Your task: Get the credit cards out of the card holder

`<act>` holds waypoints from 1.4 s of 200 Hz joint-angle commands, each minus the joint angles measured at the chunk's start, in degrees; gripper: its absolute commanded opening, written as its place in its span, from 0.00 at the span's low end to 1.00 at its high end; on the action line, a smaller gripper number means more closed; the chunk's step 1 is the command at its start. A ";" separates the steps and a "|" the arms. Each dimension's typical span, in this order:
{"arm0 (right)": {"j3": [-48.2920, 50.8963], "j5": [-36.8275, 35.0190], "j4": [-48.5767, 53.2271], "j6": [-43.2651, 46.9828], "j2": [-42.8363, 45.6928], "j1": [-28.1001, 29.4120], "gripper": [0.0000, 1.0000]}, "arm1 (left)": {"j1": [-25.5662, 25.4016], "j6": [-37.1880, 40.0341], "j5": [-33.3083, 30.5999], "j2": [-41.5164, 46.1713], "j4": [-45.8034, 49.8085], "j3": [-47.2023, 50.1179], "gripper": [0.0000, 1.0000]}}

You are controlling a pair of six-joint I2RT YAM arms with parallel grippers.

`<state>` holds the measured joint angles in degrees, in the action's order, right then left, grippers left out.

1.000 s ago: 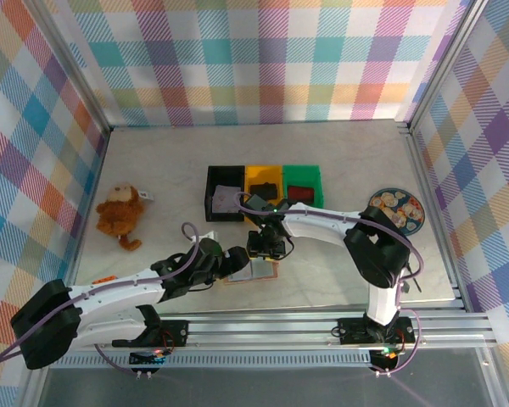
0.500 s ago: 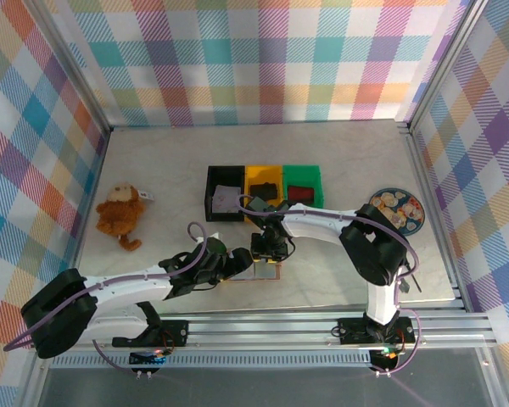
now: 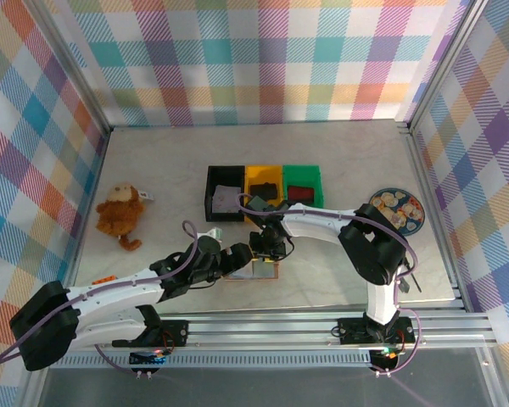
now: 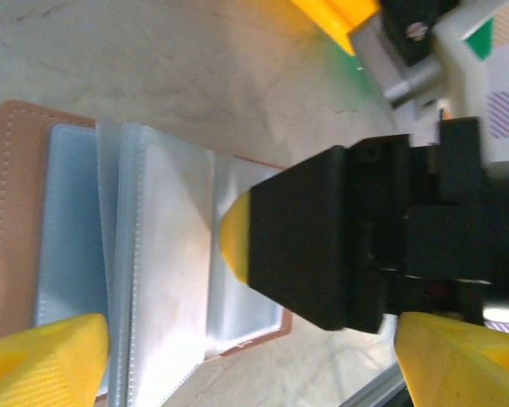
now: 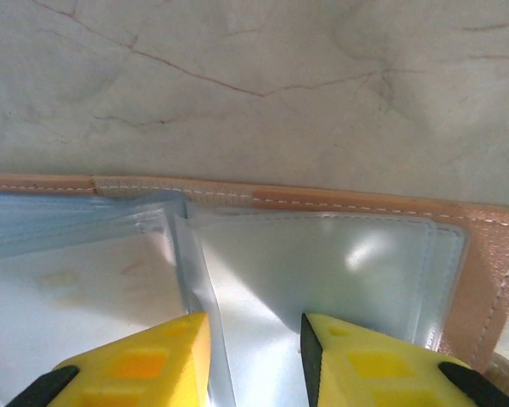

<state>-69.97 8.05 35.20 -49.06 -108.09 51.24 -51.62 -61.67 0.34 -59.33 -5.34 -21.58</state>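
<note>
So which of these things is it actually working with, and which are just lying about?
In the job:
- card holder, lying open on the table
- left tool, beside it
- right tool, over its clear sleeves

Just lying about:
- stuffed monkey
- black bin, yellow bin, green bin
- patterned plate

Seen from above, the card holder [image 3: 263, 273] lies on the worktop [image 3: 339, 161] at lower centre of the frame. Above it, mid-frame, stands a row of three bins [image 3: 209, 193]. A toy monkey [image 3: 119, 212] lies at left, a plate [image 3: 396, 209] at right.
</note>
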 commanded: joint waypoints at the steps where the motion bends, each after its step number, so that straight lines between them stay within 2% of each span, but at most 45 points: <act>1: -0.83 1.60 -1.49 -0.94 -1.59 0.52 0.35 | -0.24 1.02 -0.53 0.99 -4.27 -2.24 0.88; 24: -0.82 1.70 -1.78 -1.05 -1.76 0.55 0.35 | -0.25 1.33 0.08 -0.11 -3.34 -3.02 0.88; 85: -0.97 2.49 -2.13 -1.12 -2.30 0.52 0.33 | -0.15 3.50 -6.89 6.55 9.31 -5.83 0.89; 130: -1.31 2.58 -2.04 -1.20 -2.65 0.49 0.33 | -0.25 1.85 -2.59 1.27 3.08 -4.36 0.89; 181: -1.37 2.66 -2.22 -1.40 -2.56 0.52 0.32 | -0.24 0.31 -1.63 0.01 2.21 -2.26 0.89; 216: -1.48 2.84 -2.22 -1.30 -2.65 0.52 0.32 | -0.25 -1.96 -0.54 -1.11 -2.01 1.09 0.89; 280: -1.30 3.19 -2.50 -1.39 -2.82 0.52 0.31 | -0.24 -0.83 -0.59 -0.61 1.57 0.40 0.89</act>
<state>-70.48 9.74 33.85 -49.71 -109.19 51.33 -51.62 -63.29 -0.43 -60.66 -8.32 -22.26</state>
